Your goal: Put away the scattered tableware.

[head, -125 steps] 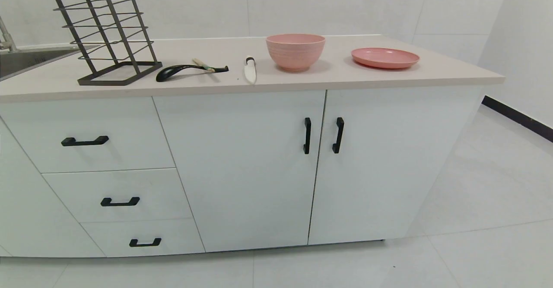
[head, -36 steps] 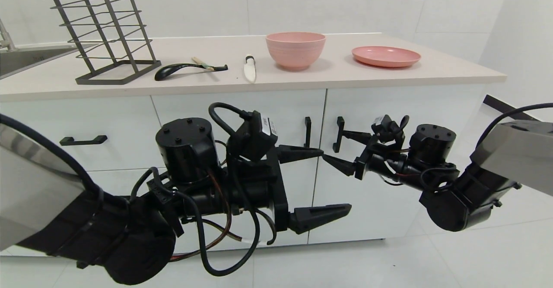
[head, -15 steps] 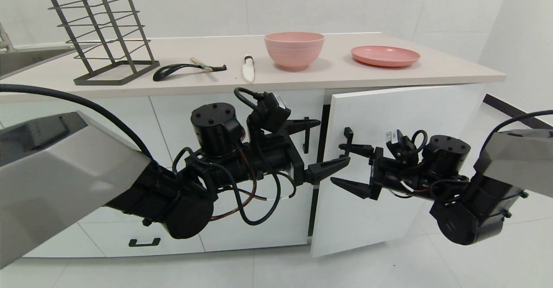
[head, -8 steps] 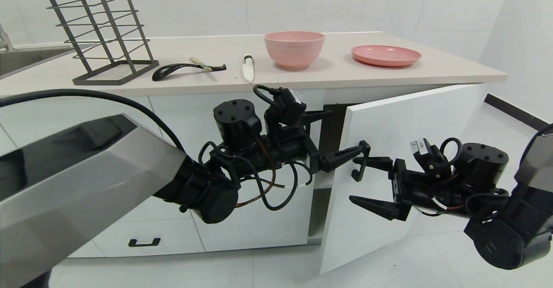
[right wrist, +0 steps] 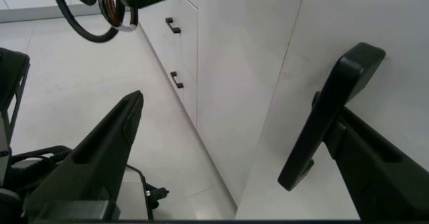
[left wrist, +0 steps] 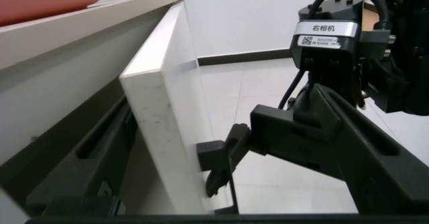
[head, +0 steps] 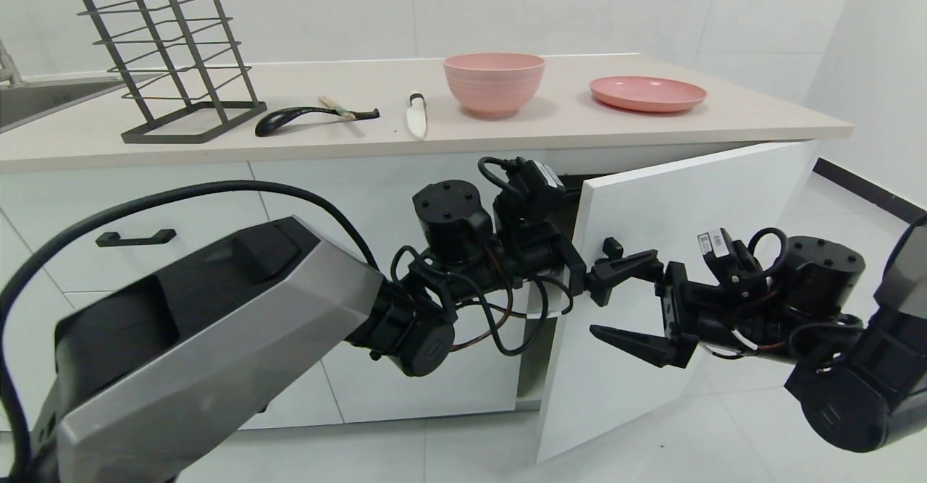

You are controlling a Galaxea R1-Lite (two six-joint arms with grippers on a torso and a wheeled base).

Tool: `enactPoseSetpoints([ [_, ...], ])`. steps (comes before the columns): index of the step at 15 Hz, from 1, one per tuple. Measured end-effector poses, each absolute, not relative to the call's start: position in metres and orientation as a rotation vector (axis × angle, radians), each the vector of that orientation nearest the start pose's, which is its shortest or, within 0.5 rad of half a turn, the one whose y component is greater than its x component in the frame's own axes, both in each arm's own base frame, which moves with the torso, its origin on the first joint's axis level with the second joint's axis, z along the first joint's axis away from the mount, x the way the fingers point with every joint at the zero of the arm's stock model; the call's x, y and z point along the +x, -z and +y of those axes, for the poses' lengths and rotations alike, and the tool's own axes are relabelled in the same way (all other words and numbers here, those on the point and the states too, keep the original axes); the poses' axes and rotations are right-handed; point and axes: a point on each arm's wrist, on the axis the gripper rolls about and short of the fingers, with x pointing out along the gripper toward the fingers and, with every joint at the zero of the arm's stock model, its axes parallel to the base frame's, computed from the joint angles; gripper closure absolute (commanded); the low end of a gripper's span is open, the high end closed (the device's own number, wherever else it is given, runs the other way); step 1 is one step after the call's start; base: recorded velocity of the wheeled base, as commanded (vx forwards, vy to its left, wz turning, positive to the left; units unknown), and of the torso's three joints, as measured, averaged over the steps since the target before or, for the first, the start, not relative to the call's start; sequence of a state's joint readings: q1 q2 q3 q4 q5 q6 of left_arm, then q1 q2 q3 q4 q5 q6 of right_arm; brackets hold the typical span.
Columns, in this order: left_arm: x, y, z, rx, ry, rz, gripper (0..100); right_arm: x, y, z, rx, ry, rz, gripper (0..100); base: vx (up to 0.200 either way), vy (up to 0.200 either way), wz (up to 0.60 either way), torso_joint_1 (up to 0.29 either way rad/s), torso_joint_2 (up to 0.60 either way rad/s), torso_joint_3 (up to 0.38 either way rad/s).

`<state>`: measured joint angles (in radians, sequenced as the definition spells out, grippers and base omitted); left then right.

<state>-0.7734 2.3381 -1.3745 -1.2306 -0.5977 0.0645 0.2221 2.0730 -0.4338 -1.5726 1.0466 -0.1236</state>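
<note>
Head view, cabinet door (head: 688, 200) ajar, interior dark, right hand (head: 595, 305) spread at its handle (right wrist: 332, 117), left hand (head: 568, 276) grip unclear.

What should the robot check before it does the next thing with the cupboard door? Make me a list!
1. Right cupboard door swung partly open: ok.
2. Right pincer open, one finger hooked behind the door handle: ok.
3. Left pincer up at the door's free edge, ready to help: ok.
4. Free space inside the cupboard: cannot tell, it is too dark in there.
5. Pink bowl, pink plate, knife and black spoon put away: not ok, all lie on the countertop.
</note>
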Motion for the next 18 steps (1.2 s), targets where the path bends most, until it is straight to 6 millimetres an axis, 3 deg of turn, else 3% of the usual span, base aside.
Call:
enactPoseSetpoints([
  [10,0.323,-0.138,-0.339,0.023,1.354,-0.339,0,0.289,-0.068,0.044,-0.076,-1.13,0.027,0,0.0,0.0,0.0,0.0,0.0,0.0],
  [13,0.322,-0.136,-0.34,0.007,1.285,-0.319,0,0.264,-0.068,0.036,-0.069,-1.101,0.07,0,0.0,0.0,0.0,0.0,0.0,0.0],
  [15,0.32,-0.136,-0.343,-0.001,1.247,-0.31,0,0.236,-0.074,0.032,-0.068,-1.053,0.098,0,0.0,0.0,0.0,0.0,0.0,0.0],
  [18,0.314,-0.133,-0.346,0.002,1.254,-0.324,0,0.199,-0.098,0.029,-0.107,-0.966,0.05,0,0.0,0.0,0.0,0.0,0.0,0.0],
])
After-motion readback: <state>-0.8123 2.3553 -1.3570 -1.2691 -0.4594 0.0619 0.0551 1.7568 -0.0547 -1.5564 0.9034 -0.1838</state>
